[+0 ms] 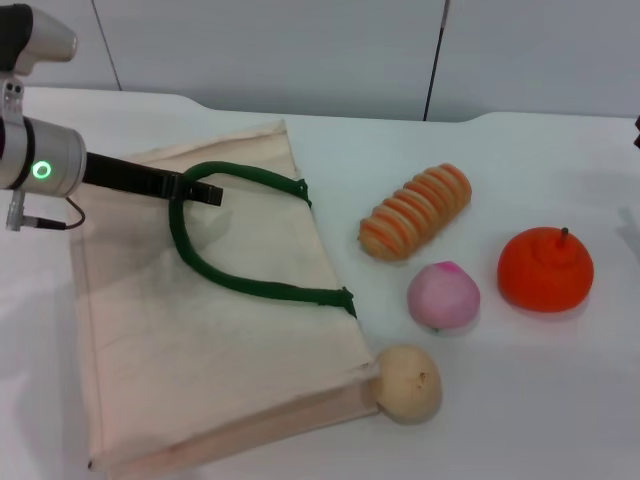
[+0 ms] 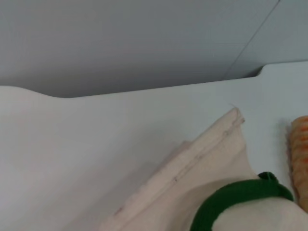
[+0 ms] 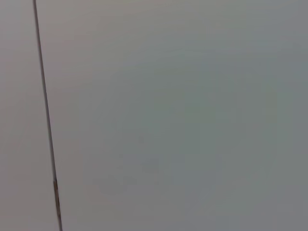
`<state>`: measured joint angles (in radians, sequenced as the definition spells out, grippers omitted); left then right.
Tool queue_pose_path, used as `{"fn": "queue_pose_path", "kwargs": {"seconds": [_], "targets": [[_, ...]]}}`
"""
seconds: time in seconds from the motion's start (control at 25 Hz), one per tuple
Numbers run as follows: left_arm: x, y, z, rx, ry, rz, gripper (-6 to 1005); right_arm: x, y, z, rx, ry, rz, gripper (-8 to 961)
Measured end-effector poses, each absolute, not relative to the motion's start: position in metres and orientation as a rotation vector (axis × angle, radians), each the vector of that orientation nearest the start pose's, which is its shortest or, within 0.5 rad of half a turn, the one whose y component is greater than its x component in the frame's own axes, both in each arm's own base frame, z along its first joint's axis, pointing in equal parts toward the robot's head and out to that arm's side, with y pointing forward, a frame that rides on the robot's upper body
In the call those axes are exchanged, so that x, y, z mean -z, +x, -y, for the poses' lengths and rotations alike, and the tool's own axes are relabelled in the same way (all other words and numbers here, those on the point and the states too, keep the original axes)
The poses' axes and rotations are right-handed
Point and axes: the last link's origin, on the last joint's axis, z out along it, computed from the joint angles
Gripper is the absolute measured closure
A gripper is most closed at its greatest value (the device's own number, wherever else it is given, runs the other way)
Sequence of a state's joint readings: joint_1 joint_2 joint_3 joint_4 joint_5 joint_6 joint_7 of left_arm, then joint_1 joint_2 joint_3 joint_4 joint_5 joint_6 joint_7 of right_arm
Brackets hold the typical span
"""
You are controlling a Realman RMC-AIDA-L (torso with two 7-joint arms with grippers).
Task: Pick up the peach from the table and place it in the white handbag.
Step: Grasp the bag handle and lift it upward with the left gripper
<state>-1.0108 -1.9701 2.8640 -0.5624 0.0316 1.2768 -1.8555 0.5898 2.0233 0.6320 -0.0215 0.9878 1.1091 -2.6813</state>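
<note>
a: head view first. where's the peach?

b: on the white table, right of the white handbag and apart from it. the ridged orange bread roll lies just behind it, the orange fruit sits close on its right, and the tan round fruit is in front of it, touching the bag's near corner.

a: and the bag?

b: lying flat, with a dark green handle looping across its upper half.

a: the left gripper?

b: it reaches in from the left edge, over the bag's far part. its dark fingers are still wide open at the green handle where the loop bends, closing but not yet pinching it. the arm's silver wrist shows a green ring light.

a: the right gripper?

b: out of sight in the head view.

a: left wrist view?

b: the bag's cream cloth with a stitched edge, a stretch of the green handle curving over it, and a sliver of the bread roll at the picture's edge. the table runs back to a grey wall. the gripper's own fingers don't show here.

a: right wrist view?

b: only a plain grey wall with a thin dark seam down it. no fingers, no fruit, so i can't tell the right claw's state.
</note>
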Motion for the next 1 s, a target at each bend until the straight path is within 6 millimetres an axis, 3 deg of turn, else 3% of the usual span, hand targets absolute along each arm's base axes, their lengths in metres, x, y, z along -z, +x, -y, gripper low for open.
{"fn": "queue_pose_path", "kwargs": {"seconds": [0.52,0.64,0.88,1.0], "targets": [[-0.0388,-0.2801,-0.4209,0.125,-2.333,1.31,510,-0.0188,0.3321,-0.3729,-0.736,-1.66,-0.64,60],[-0.0392,-0.2777,-0.4228,0.158,-2.323,1.308,580,-0.0194,0.3338,-0.3719,-0.731,-1.658,-0.641,60],[-0.0437,-0.278,-0.4242,0.234,-2.297,1.309,813,-0.0196,0.3354,-0.3707,-0.728,-1.656,-0.644,59],[-0.0483,-0.2754,-0.4247,0.324,-2.295,1.289,857,-0.0198,0.3359,-0.3703,-0.727,-1.654,-0.645,59]]}}
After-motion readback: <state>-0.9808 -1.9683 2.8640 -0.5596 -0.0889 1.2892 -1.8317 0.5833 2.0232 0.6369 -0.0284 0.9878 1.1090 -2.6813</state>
